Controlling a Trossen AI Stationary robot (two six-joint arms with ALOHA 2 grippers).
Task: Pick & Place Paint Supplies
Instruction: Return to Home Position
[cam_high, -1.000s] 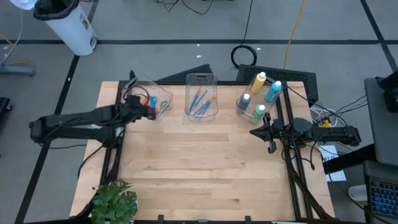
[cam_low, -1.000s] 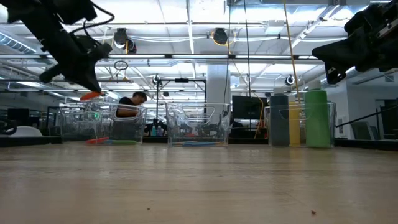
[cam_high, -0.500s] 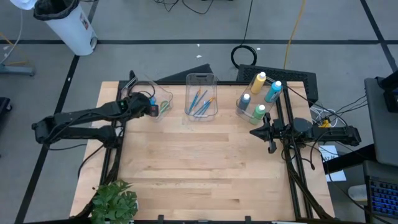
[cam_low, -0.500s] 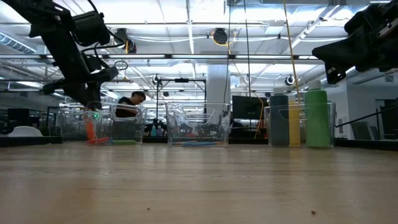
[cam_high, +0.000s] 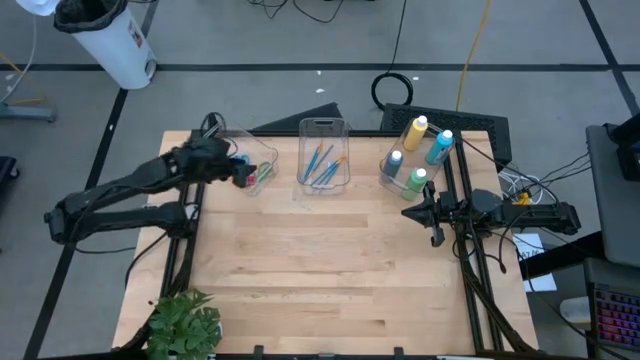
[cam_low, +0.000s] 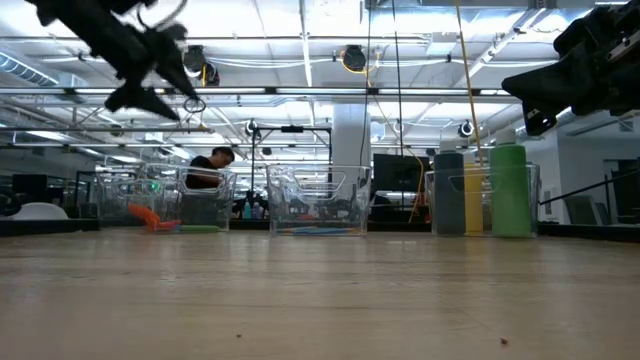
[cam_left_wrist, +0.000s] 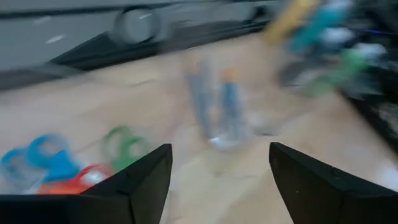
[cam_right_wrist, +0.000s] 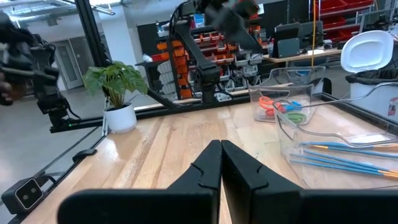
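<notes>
Holding the left gripper (cam_left_wrist: 219, 150) open and empty above the clear bin (cam_high: 266, 152) at upper left of the high view, scissors (cam_left_wrist: 48, 159) lying inside; resting the right gripper (cam_right_wrist: 220, 153), fingers together, at the bench (cam_high: 320, 262) edge, centre right.

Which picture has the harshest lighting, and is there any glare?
Low view: bright ceiling lights backlight everything, leaving the left gripper and right gripper dark silhouettes. High view: even light across the table. Right wrist view: highlights glint on a clear bin.
</notes>
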